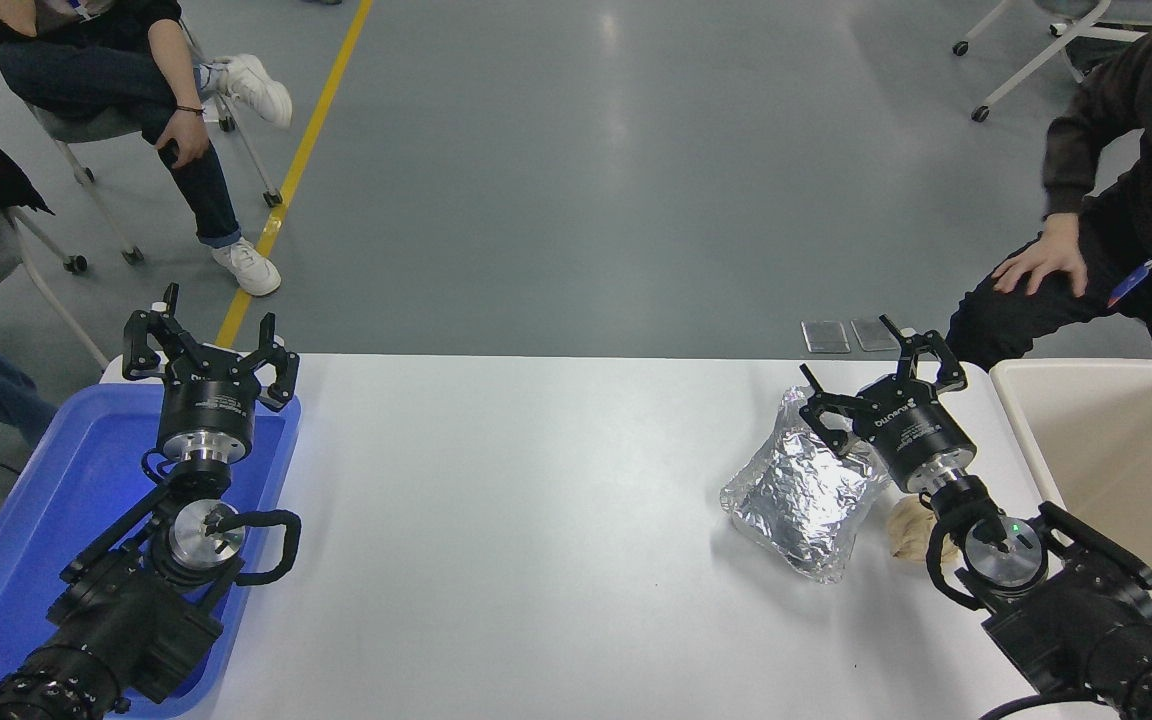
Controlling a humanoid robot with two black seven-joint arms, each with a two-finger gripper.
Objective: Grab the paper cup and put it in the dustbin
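No paper cup shows in the head view; it is hidden or out of view. The cream-beige dustbin [1106,440] stands at the table's right edge. My right gripper [846,350] is open and empty, held near the table's far edge just left of the dustbin, above the far corner of a wrinkly silver foil container [801,495]. A small tan lumpy wad [908,532] lies by my right wrist. My left gripper [218,318] is open and empty, parked over the blue tray [31,520] at the lower left.
People sit on chairs beyond the table at the top left and top right; one hand rests on a knee close to the dustbin's far corner. Two small flat silver pieces [848,335] lie on the floor past the table edge.
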